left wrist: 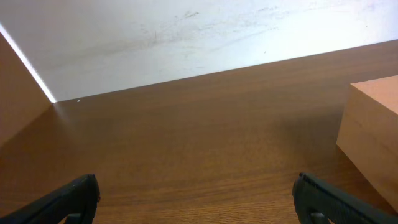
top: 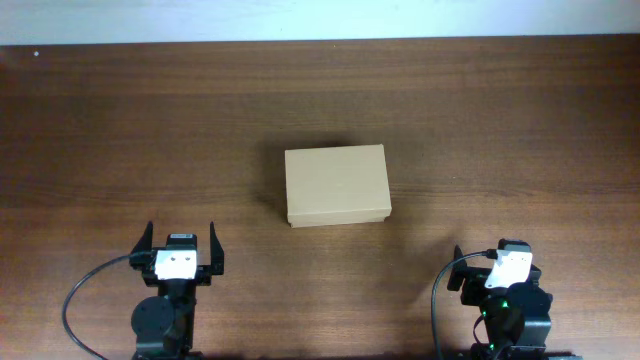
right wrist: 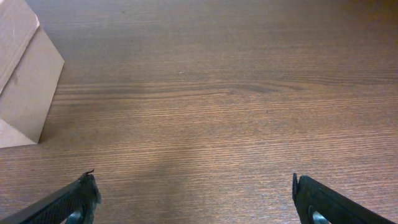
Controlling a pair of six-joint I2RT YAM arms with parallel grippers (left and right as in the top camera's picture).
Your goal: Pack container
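Note:
The container (top: pixel 335 186) is a plain tan cardboard box with its lid shut, lying flat in the middle of the wooden table. Its side shows at the right edge of the left wrist view (left wrist: pixel 373 127) and at the upper left of the right wrist view (right wrist: pixel 25 81). My left gripper (top: pixel 181 240) is open and empty at the front left, well short of the box; its fingers frame bare table (left wrist: pixel 196 199). My right gripper (top: pixel 495 262) is open and empty at the front right (right wrist: pixel 193 199), also apart from the box.
The dark wooden table (top: pixel 500 120) runs to a pale wall at the far edge (top: pixel 320 20). Black cables loop beside both arm bases at the front edge. No other object shows on the table.

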